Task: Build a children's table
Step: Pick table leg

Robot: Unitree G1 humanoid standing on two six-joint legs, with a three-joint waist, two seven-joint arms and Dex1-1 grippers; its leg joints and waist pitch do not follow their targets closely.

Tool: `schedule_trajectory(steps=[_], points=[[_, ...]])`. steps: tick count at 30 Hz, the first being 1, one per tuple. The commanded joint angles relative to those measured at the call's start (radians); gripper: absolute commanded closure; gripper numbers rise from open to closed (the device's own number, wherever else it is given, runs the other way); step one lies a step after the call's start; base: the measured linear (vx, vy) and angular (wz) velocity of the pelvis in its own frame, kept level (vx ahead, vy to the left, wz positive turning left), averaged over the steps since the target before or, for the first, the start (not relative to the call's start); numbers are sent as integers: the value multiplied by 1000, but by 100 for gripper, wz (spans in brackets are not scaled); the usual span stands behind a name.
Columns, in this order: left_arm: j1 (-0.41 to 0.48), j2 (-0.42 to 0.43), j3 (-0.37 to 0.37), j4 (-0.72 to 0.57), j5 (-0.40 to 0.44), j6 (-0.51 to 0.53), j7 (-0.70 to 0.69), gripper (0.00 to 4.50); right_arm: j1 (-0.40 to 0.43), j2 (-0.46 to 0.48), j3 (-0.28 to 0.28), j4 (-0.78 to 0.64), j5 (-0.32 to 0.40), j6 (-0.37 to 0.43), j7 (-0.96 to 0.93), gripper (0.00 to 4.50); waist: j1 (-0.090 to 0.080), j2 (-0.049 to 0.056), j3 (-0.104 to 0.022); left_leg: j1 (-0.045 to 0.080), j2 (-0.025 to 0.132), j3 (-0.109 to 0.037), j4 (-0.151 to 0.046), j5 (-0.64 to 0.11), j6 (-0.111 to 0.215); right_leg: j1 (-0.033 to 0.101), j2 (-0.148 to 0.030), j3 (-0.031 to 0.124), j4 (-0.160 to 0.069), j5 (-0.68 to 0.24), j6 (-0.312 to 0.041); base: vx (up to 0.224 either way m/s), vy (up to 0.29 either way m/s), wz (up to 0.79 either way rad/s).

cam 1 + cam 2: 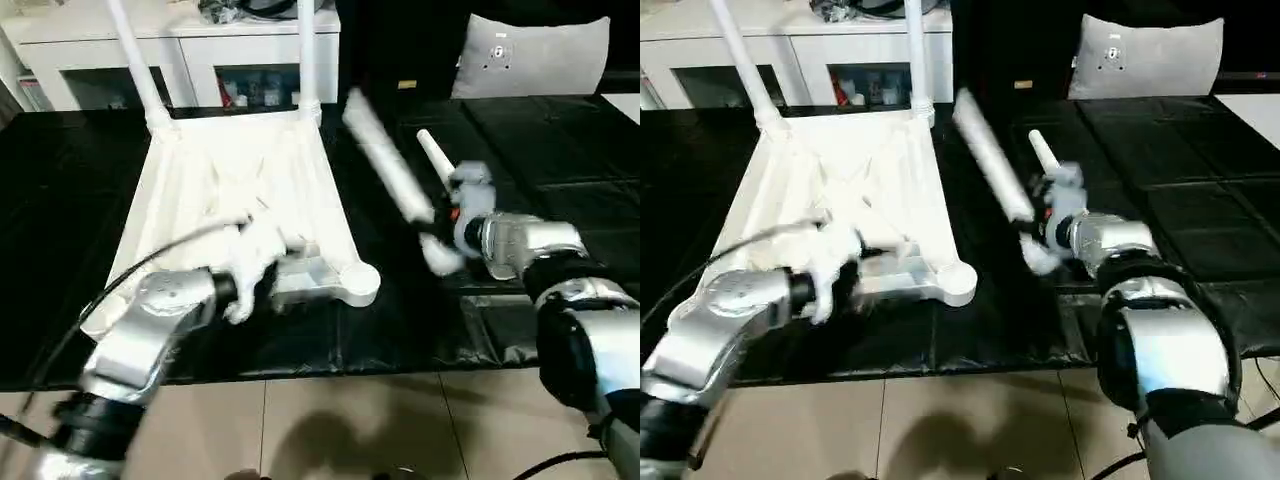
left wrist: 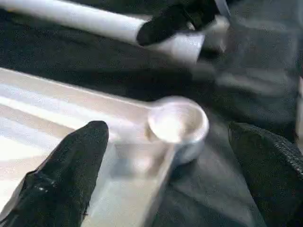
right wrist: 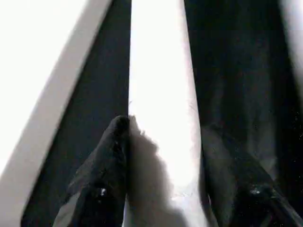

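We note the table top (image 1: 240,190) lying upside down on the black mat (image 1: 560,160), ribbed underside up, with two legs (image 1: 135,65) already standing in the far corner sockets, in front of a white cabinet (image 1: 190,45). The near right corner socket (image 2: 179,124) is empty; in the left wrist view we look straight into its round cup. Our left gripper (image 2: 170,165) hangs over that near edge of the top with its fingers (image 2: 71,175) spread wide, one over the ribbed underside and the other out over the mat, the socket between them; it has hold of nothing. Our right gripper (image 3: 163,156) is closed around a third leg (image 1: 385,165), a finger pressed to either side of the tube in the right wrist view. In the head views that leg slants up and away from the gripper, above the mat, just to the right of the table top and apart from it; its outline is smeared, so we cannot give its exact tilt. A fourth leg (image 1: 433,157) lies on the mat just behind the right gripper. A grey cushion (image 1: 530,55) stands at the far right of the mat. Tiled floor (image 1: 350,425) shows at the near edge.
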Motion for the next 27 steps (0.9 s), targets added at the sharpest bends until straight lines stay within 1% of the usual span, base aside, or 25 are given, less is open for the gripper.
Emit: schedule_trajectory(steps=[1,2,3,4,5,6,7,8,9,10,11,12,13,14,15,16,17,18,20,21,23,24,25,26,27], points=[[-34,-44,59,13,-36,9,76,0,2,6,-52,-65,54,-24,-22,264,6,-17,-75,-2,11,5,-57,-124,61,70,-48,48,-65,-219,-218,0,0,0],[-34,-44,59,13,-36,9,76,0,2,6,-52,-65,54,-24,-22,264,8,-17,-76,-3,11,4,-57,-121,65,70,-48,48,-65,-217,-219,0,0,0],[-69,-103,105,46,-35,-23,174,0,18,17,-89,-110,98,-53,25,264,8,-18,-75,-4,12,4,-57,-132,72,69,-46,45,-67,-230,-213,0,0,0],[-72,-107,108,49,-35,-25,183,0,20,18,-92,-114,101,-58,29,264,8,-19,-75,-3,10,6,-56,-138,76,69,-44,45,-70,-233,-207,0,0,0],[-95,-137,134,71,-37,-28,234,0,34,26,-109,-140,128,-89,72,264,9,-20,-75,-3,10,6,-55,-143,81,69,-46,45,-71,-235,-202,0,0,0],[-116,-161,155,88,-43,-33,270,0,62,38,-131,-190,172,-111,143,264,12,-17,-77,-3,11,3,-55,-135,88,71,-48,44,-71,-237,-196,0,0,0],[-143,-187,178,107,-56,-30,305,0,85,47,-148,-228,209,-108,195,264,14,-24,-77,-5,8,7,-54,-128,104,73,-44,44,-73,-229,-184,0,0,0],[-168,-211,202,118,-79,-19,331,0,113,58,-161,-279,250,-87,256,264,18,-23,-81,-5,12,3,-54,-115,107,75,-48,44,-68,-215,-187,0,0,0],[-188,-233,223,124,-109,2,344,0,141,69,-165,-332,287,-58,307,264,21,-23,-81,-7,10,4,-52,-92,122,77,-44,43,-67,-190,-192,0,0,0],[-200,-246,237,126,-129,18,350,0,158,75,-165,-363,307,-39,333,264,25,-25,-83,-11,14,1,-53,-64,132,77,-45,42,-62,-164,-205,0,0,0],[-215,-267,260,121,-194,56,328,0,195,85,-153,-429,341,-6,385,264,30,-22,-83,-7,14,2,-50,-54,138,73,-45,42,-61,-158,-215,0,0,0],[-228,-285,276,118,-242,80,316,0,231,94,-139,-494,371,32,428,264,34,-23,-80,-7,10,7,-49,-51,143,75,-42,44,-65,-156,-213,0,0,0],[-240,-305,290,111,-282,103,316,0,267,101,-123,-557,397,63,460,264,45,-22,-83,-4,16,5,-49,-42,152,72,-43,45,-62,-140,-221,0,0,0],[-246,-316,296,110,-300,113,319,0,285,105,-113,-592,412,80,476,264,46,-24,-84,-8,18,1,-51,-37,154,72,-44,41,-60,-148,-221,0,0,0],[-251,-326,302,108,-316,122,321,0,303,108,-105,-623,426,95,491,264,48,-25,-83,-7,16,3,-50,-37,152,72,-43,41,-64,-158,-214,0,0,0],[-260,-339,308,109,-330,129,331,0,324,111,-95,-661,443,112,507,264,54,-21,-82,-2,19,4,-50,-49,146,67,-46,43,-69,-176,-212,0,0,0],[-268,-354,313,111,-343,132,337,0,350,116,-80,-707,464,133,527,264,60,-22,-82,-1,20,3,-51,-60,140,67,-47,42,-71,-195,-204,0,0,0],[-281,-377,324,119,-366,142,350,0,380,124,-66,-760,489,156,547,264,59,-23,-78,-3,18,3,-55,-81,128,69,-46,41,-77,-231,-186,0,0,0],[-302,-409,339,131,-399,158,366,0,422,139,-54,-834,527,192,566,264,63,-21,-76,0,19,3,-56,-97,116,68,-48,42,-83,-259,-171,0,0,0],[-314,-424,342,138,-415,160,371,0,443,147,-45,-874,540,212,566,264,63,-23,-76,-2,18,-1,-60,-114,103,69,-50,39,-88,-304,-147,0,0,0],[-320,-433,345,141,-426,161,377,0,456,152,-40,-900,543,224,560,264,65,-23,-77,-2,17,-3,-61,-105,92,70,-50,40,-89,-306,-134,0,0,0],[-325,-442,343,141,-436,161,378,0,469,156,-31,-921,537,225,551,264,63,-20,-75,-3,17,-4,-62,-106,85,68,-50,40,-91,-309,-127,0,0,0],[-325,-442,343,141,-436,161,378,0,469,156,-31,-921,537,225,551,264,64,-20,-76,-3,16,-4,-62,-105,77,69,-51,41,-91,-307,-122,0,0,0],[-326,-449,341,138,-439,153,379,0,475,161,-25,-932,533,224,544,264,63,-20,-76,-4,16,-5,-63,-103,75,69,-50,41,-90,-303,-121,0,0,0],[-326,-457,339,135,-439,145,382,28,487,164,-18,-953,531,224,531,264,62,-18,-76,-4,16,-5,-63,-101,72,69,-50,41,-91,-300,-117,0,0,0]])
